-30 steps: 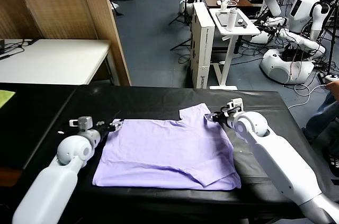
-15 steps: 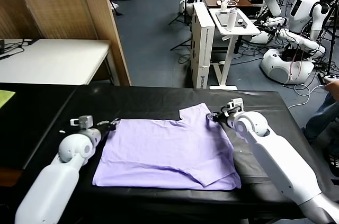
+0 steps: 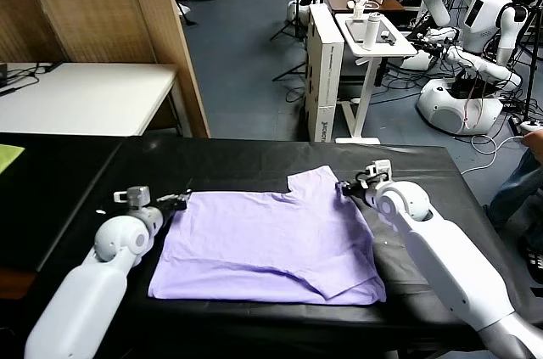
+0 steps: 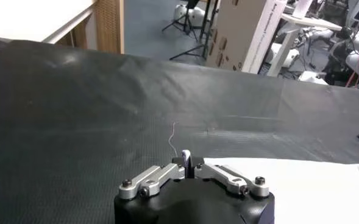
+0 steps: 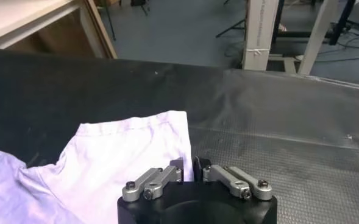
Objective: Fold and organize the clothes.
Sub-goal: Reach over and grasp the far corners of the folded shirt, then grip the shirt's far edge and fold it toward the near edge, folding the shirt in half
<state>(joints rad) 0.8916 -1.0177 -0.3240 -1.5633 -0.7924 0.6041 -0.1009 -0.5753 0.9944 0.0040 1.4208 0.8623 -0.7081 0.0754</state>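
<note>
Across the middle of the black worktop (image 3: 254, 164) we have the lavender T-shirt (image 3: 263, 240) lying flat, partly folded already; its near right part is doubled over, with a diagonal fold line running toward the near right corner of the cloth, and one sleeve stands out toward the far edge; we judge the task as under way, with the far edge not yet brought over and the final tidying still to do; the shirt's long axis runs left to right along the worktop, its far edge parallel to the worktop's far edge, the sleeve pointing away from us. At the far left corner of the shirt our left gripper (image 3: 180, 200) has its fingers drawn together, and the wrist view shows them pinched on the cloth's corner; at the far right, by the sleeve, our right gripper (image 3: 347, 188) is still closing at the sleeve's edge, as its wrist view shows; once both far corners are held, we expect the next fold to carry that edge toward the near edge.
</note>
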